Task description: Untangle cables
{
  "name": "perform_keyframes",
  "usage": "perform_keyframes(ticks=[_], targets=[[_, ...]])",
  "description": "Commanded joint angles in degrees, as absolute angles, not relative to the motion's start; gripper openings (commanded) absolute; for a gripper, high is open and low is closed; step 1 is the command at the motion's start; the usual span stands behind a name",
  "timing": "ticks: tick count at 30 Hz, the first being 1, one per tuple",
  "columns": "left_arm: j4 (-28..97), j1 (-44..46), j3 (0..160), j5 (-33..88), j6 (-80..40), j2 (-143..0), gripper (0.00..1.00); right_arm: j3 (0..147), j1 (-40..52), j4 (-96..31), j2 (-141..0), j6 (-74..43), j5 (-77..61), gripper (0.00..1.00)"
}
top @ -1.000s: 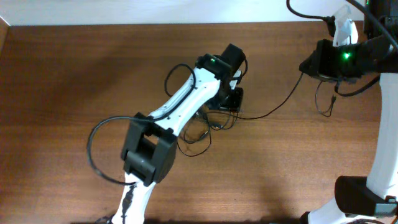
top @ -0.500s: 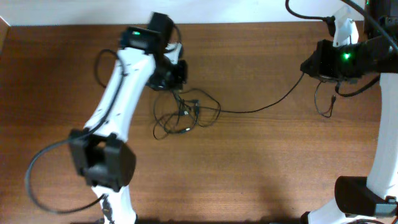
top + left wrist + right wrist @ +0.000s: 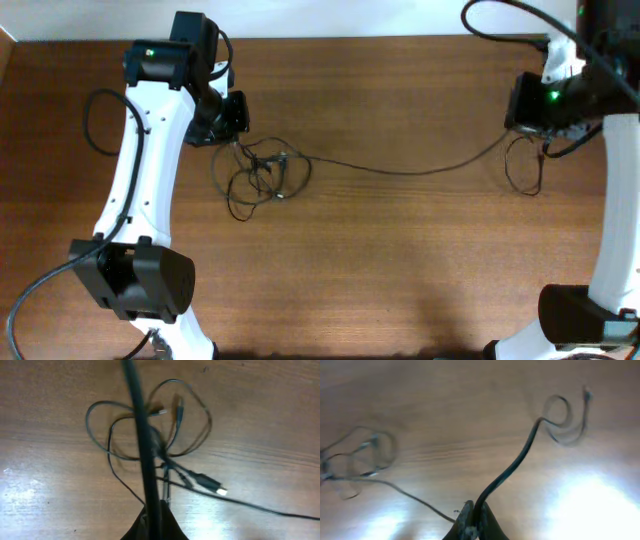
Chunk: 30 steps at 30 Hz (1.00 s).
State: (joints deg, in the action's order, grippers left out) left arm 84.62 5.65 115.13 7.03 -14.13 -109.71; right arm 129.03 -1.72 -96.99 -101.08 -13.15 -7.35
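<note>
A knot of thin black cables [image 3: 258, 175] lies on the table's left half, below my left gripper [image 3: 232, 118]. In the left wrist view the knot [image 3: 162, 445] shows loops and a plug [image 3: 212, 486]. My left gripper [image 3: 155, 519] is shut on a cable that runs up out of its jaws. One cable [image 3: 400, 168] stretches right from the knot to my right gripper [image 3: 522, 105]. My right gripper [image 3: 474, 522] is shut on that cable, whose free end curls [image 3: 565, 420] beyond; its loop [image 3: 522, 168] hangs below the gripper.
The wooden table [image 3: 400, 270] carries only the cables. The white left arm [image 3: 140, 190] reaches up the left side. The right arm [image 3: 610, 200] stands along the right edge. A pale wall borders the table's far edge.
My left gripper has swept far left across the table, dragging the knot with it. The cable between the grippers has been pulled longer and straighter. My right gripper shifted slightly right.
</note>
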Motion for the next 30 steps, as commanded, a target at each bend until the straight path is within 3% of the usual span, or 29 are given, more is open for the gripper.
perform_keyframes(ticks=[1,4,12,19,30], targets=[[84.66,5.82,112.42,4.43,-13.58,-108.4,0.04,123.63,-1.61,-97.34,-100.05,-20.75,7.55,0.04],[84.49,5.85,110.41,4.43,-13.58,-108.42,0.04,117.34,-4.32,-97.32,-100.12,-26.11,12.71,0.04],[81.89,6.79,108.66,4.71,-13.63,-108.42,0.04,98.43,-8.58,-93.73,-100.38,-27.73,7.33,0.04],[79.2,11.03,108.66,4.67,-13.63,-108.42,0.06,82.87,-8.32,-83.11,-100.75,-25.3,-6.31,0.04],[78.02,12.27,108.62,4.67,-13.63,-108.42,0.08,72.86,4.1,-72.14,-100.75,-25.34,-11.38,0.04]])
